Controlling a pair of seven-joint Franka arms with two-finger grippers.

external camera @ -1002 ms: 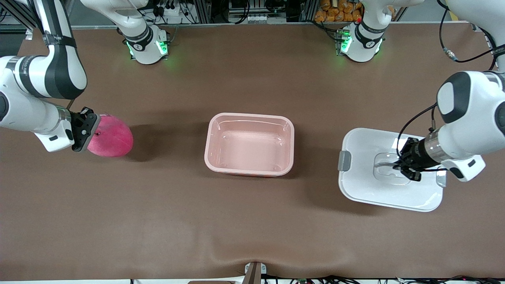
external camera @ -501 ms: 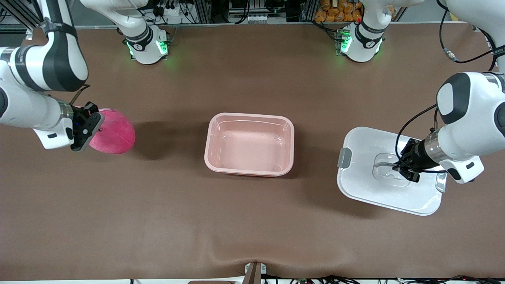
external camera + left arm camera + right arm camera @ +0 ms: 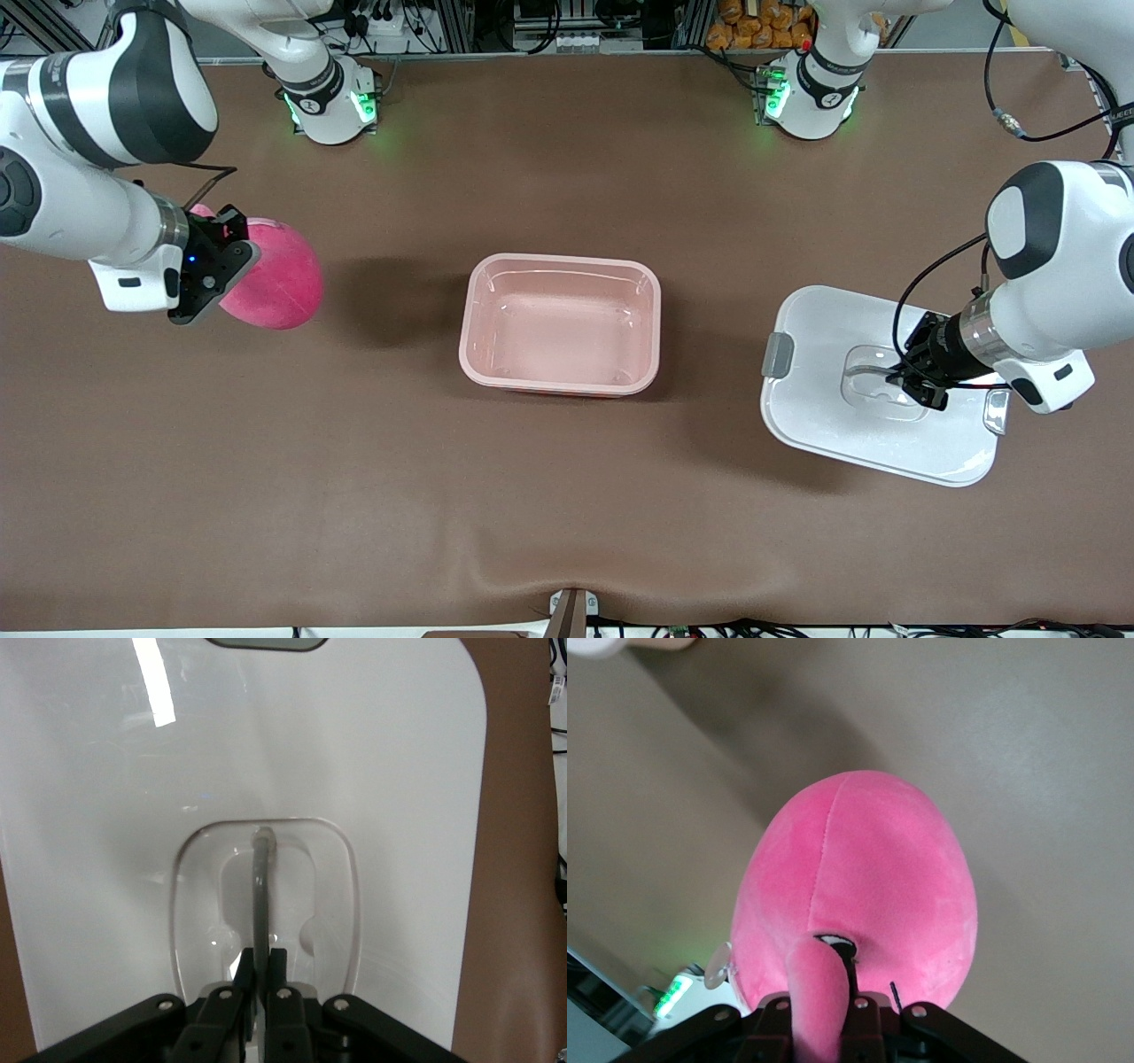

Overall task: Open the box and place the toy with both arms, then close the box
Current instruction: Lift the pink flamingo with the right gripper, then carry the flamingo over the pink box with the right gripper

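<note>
A brown table seen from above, with 2 white robot arms reaching in from the 12 o'clock edge.

At the centre sits the rounded-rectangular translucent pink plastic box [image 3: 561, 323], open and empty.

At 9 o'clock from the box, well apart from it, the right gripper [image 3: 218, 262] has its fingers pressed together on a small ear of the round magenta-pink plush toy [image 3: 276, 276]. The toy hangs lifted over the table at the right arm's end, casting a shadow toward the box.

At 3 o'clock from the box, the flat white plastic lid [image 3: 877, 385] with grey side clips is held well above the table at the left arm's end. The left gripper [image 3: 914, 375] pinches the thin grey handle [image 3: 260, 895] in the lid's central recess.

The toy looks light and soft; an ear grip probably lets it swing and sag, so a hold on the body would likely be steadier. The lid looks stiff, smooth and possibly slippery, so its handle seems the only sound hold.
</note>
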